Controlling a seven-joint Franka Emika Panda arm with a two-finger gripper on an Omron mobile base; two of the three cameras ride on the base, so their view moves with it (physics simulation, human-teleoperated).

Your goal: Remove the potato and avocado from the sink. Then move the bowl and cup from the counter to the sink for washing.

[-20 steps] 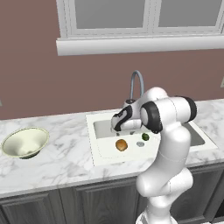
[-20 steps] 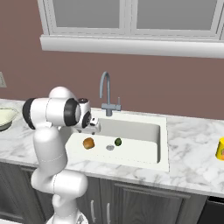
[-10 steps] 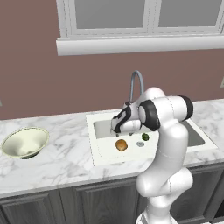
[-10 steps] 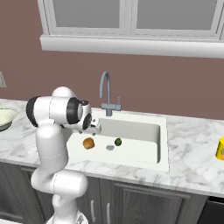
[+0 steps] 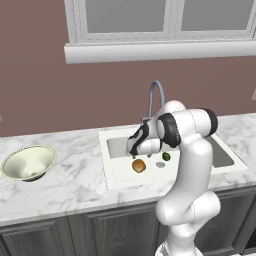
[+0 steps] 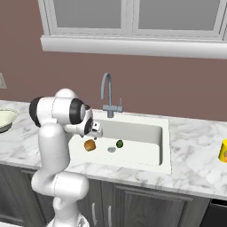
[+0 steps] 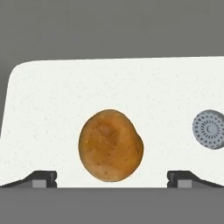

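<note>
Centre of left base view: gripper (image 5: 133,150) poised over sink (image 5: 115,175), above potato (image 5: 139,165); avocado (image 5: 166,156) just right of it; bowl (image 5: 29,162) at left on counter (image 5: 70,190). Right base view: cup (image 6: 223,150) at right edge, potato lower centre. Hand view: fingertips (image 7: 41,178) spread wide, holding nothing, bracketing potato — seemingly lined up for a grasp; drain (image 7: 210,129) at right.
</note>
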